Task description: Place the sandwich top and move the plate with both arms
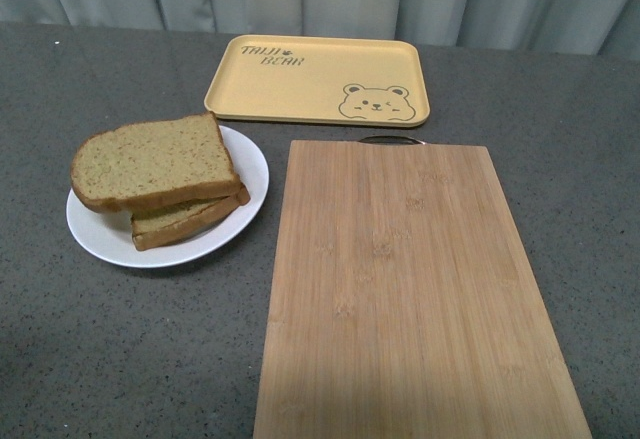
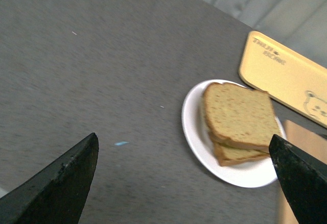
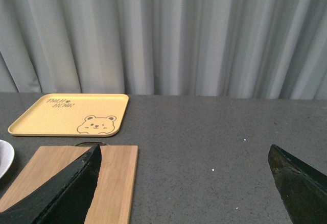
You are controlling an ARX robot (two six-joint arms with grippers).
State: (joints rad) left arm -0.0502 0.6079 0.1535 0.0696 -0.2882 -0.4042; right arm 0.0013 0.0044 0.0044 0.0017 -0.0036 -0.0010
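The sandwich top (image 1: pixel 153 162), a tan speckled bread slice with a darker crust, lies on a second slice on the white plate (image 1: pixel 245 157) at the table's left. Both also show in the left wrist view: the slice (image 2: pixel 240 113) on the plate (image 2: pixel 196 132). No arm shows in the front view. My left gripper (image 2: pixel 184 142) is open and empty, hovering above the grey table beside the plate. My right gripper (image 3: pixel 184 150) is open and empty, above the table beside the wooden board; a sliver of the plate (image 3: pixel 4 158) shows at that view's edge.
A bamboo cutting board (image 1: pixel 405 289) lies right of the plate and shows in the right wrist view (image 3: pixel 66 178). A yellow bear tray (image 1: pixel 318 80) sits behind it, also in the left wrist view (image 2: pixel 286 76) and the right wrist view (image 3: pixel 69 114). Grey curtains hang behind the table.
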